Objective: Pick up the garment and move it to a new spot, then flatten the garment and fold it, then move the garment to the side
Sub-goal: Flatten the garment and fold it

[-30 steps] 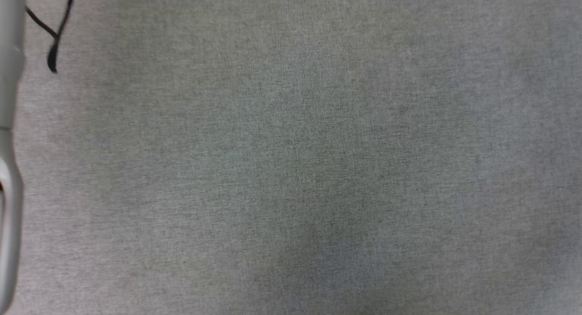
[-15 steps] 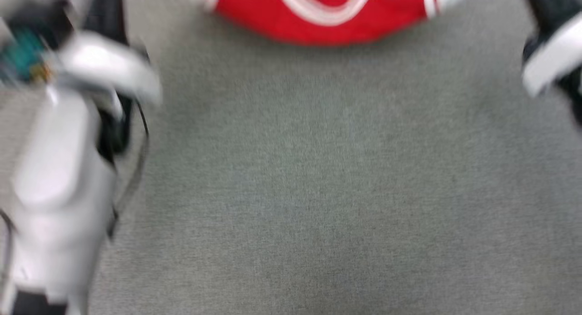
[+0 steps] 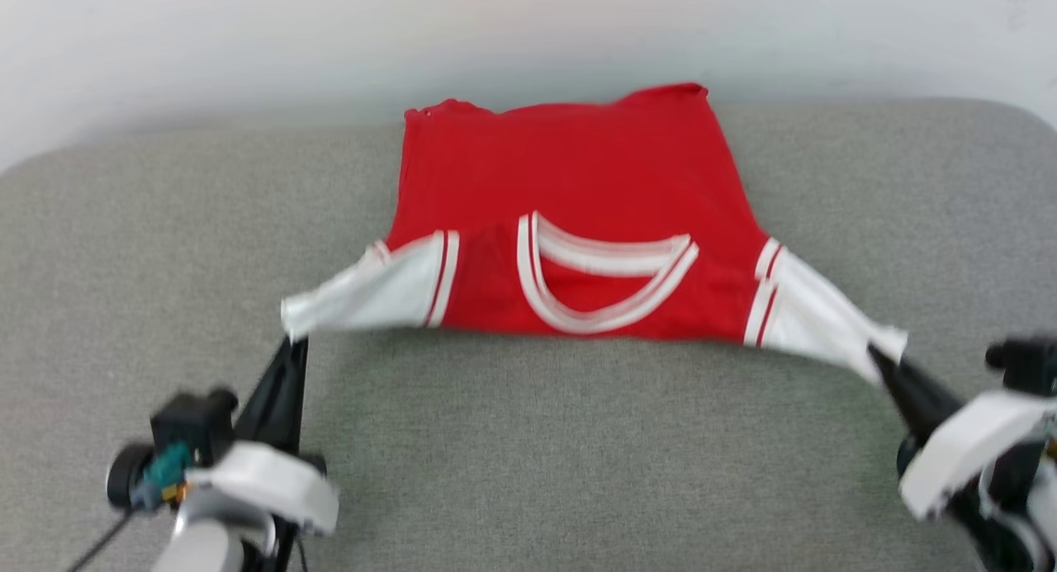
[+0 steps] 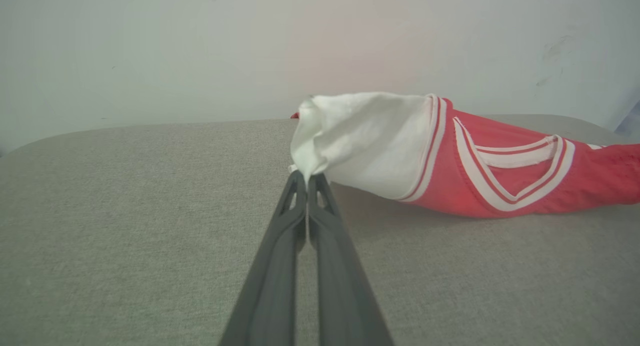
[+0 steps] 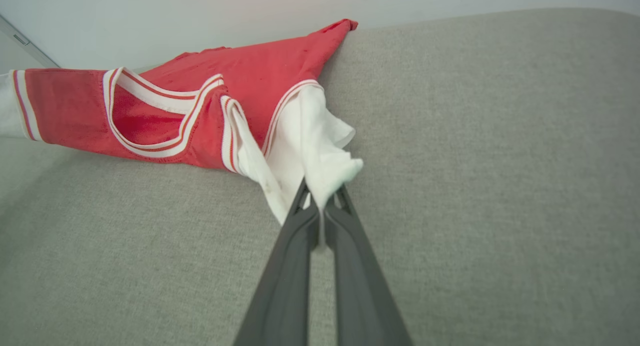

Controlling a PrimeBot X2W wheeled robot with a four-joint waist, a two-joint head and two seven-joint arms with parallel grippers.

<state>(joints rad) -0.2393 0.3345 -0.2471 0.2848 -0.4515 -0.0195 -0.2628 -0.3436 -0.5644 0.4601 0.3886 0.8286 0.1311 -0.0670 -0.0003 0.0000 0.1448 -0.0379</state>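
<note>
The garment spans from left end effector to right end effector, each clamping one sleeve.

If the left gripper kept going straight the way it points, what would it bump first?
The garment: the left gripper is shut on its white sleeve, so more sleeve cloth comes first, then probably the pale wall behind.

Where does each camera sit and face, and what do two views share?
Head view: high, facing down at the jersey on the cushion; left hand, right hand show.
Left wrist view: along its hand, at the pinched white sleeve.
Right wrist view: along its hand, at the other sleeve.
Both wrist views share the striped collar.
</note>
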